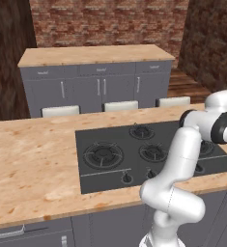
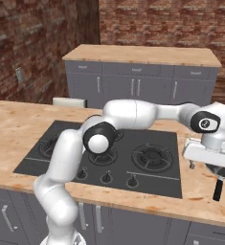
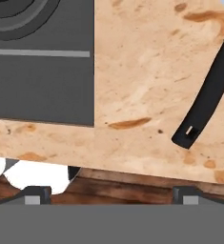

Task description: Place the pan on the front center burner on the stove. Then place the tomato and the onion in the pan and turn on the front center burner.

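Brick walls close in this kitchen, with a row of grey cabinets at the back and a pale wooden table (image 1: pixel 33 159) in front carrying the black stove (image 1: pixel 105 169). Its front center burner (image 1: pixel 152 152) sits bare, with the larger burner (image 1: pixel 103 155) to its left and small knobs (image 1: pixel 127 178) along the near edge. From where I stand, the white arm reaches far over to the right, past the stove's edge, and its pincer (image 2: pixel 207 154) hangs released, fingers spread wide, gripping nothing. Right beneath it on the wood lies the pan (image 2: pixel 224 171), mostly hidden by the hand, its straight black handle (image 3: pixel 206 97) pointing toward the table's front edge, well apart from the burner.
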Controlling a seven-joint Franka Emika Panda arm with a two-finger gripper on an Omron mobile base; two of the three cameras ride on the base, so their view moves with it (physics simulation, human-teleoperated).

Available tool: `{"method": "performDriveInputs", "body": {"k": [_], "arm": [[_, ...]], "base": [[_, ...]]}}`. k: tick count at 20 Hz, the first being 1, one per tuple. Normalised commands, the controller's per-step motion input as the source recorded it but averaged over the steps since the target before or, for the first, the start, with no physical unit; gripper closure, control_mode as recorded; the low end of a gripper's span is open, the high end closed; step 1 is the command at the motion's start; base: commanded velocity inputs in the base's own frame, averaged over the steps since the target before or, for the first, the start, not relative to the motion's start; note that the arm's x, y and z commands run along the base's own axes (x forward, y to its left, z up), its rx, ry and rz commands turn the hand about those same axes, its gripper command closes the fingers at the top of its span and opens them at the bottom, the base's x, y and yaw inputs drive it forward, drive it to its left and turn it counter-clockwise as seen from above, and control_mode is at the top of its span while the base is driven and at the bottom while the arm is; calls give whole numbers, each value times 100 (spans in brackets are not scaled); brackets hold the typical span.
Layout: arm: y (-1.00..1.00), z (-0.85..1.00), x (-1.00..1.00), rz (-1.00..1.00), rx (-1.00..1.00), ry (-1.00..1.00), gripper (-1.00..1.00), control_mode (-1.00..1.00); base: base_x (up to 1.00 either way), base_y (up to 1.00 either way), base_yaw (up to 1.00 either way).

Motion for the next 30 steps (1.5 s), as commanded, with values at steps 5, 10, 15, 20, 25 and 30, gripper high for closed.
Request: {"method": "performDriveInputs", "body": {"k": [5,10,15,20,25,30], "arm": [[-14,-12,0,0,-6,-18,-100,-100],[-23,-2,0,0,-13,-10,-100,-100],[-14,-4,3,0,-7,-1,-100,-100],[-6,-16,6,1,0,0,-100,-100],[-15,-20,11,0,0,0,-100,-100],[-15,-22,13,0,0,0,-100,-100]], "base": [[0,0,0],[0,0,0],[0,0,0],[0,0,0],[0,0,0],[0,0,0]]}}
